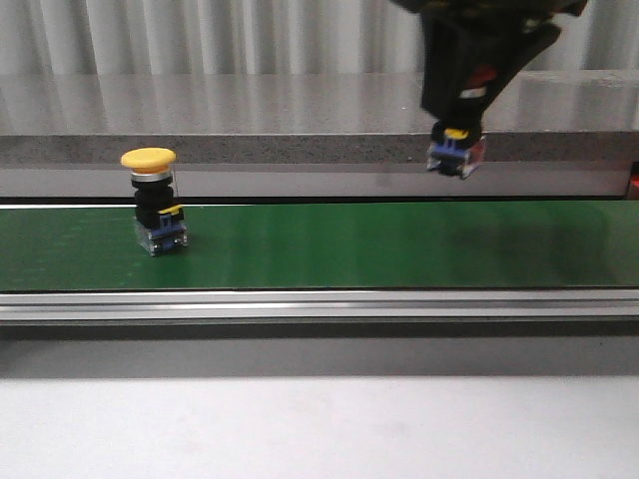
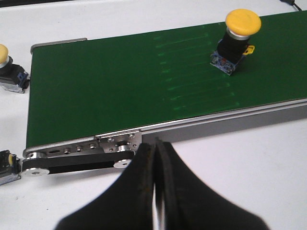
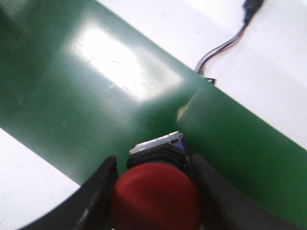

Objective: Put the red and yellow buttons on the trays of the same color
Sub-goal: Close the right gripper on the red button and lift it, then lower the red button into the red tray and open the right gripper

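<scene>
A yellow button (image 1: 155, 200) with a yellow mushroom cap, black body and blue base stands upright on the left part of the green belt (image 1: 349, 244); the left wrist view shows the yellow button (image 2: 237, 40) too. Above the belt's right part hangs the red button (image 1: 456, 152), base downward, with my right gripper (image 1: 457, 135) shut on it. In the right wrist view the red cap (image 3: 156, 199) fills the space between the fingers (image 3: 103, 184). My left gripper (image 2: 156, 143) is shut and holds nothing, over the white table near the belt's end. No trays are in view.
An aluminium rail (image 1: 319, 304) runs along the belt's front edge, with a grey ledge (image 1: 250, 148) behind. Beside the belt's end (image 2: 86, 153), two more buttons (image 2: 9, 72) (image 2: 5, 165) lie on the white table. A cable (image 3: 225, 45) lies past the belt.
</scene>
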Robot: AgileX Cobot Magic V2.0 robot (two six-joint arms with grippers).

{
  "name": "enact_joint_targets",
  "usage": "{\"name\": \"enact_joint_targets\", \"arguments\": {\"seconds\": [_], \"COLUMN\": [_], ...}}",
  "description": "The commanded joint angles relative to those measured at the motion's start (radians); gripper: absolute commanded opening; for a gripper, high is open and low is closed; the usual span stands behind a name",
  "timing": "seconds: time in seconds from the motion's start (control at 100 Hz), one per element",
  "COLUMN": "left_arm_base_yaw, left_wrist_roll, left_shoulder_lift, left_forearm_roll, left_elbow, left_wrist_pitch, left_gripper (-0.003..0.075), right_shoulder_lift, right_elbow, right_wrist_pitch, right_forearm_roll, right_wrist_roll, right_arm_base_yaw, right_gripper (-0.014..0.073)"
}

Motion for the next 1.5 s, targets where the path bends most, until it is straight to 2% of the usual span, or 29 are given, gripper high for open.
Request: {"name": "enact_joint_targets", "arguments": {"seconds": [0.0, 0.48, 0.76, 1.04, 1.49], "left_arm_base_yaw": [-0.006, -0.006, -0.006, -0.006, -0.006], "left_wrist_roll": [0.001, 0.001, 0.001, 0.001, 0.001], "left_shoulder_lift": [-0.003, -0.003, -0.003, -0.003, -0.003], "left_forearm_roll": [-0.016, -0.016, -0.016, -0.016, -0.016], "left_elbow": [-0.025, -0.025, -0.025, -0.025, -0.025], "left_wrist_pitch": [-0.070, -0.070, -0.070, -0.070, -0.070], "left_gripper": [-0.0020, -0.0020, -0.0020, -0.0020, -0.0020], "right_shoulder_lift": [-0.086, -0.122, -0.073, 0.030, 0.150], "right_elbow": [-0.036, -0.036, -0.035, -0.035, -0.035], "right_wrist_pitch": [-0.017, 0.006, -0.014, -0.059, -0.149], "right_forearm_roll": [-0.002, -0.003, -0.003, -0.003, -0.007], "right_wrist_roll": [0.001, 0.033, 0.041, 0.061, 0.091], "right_arm_base_yaw": [-0.062, -0.512, -0.700, -0.766, -0.777], "right_gripper": [0.0195, 0.0195, 0.0195, 0.0195, 0.0195]}}
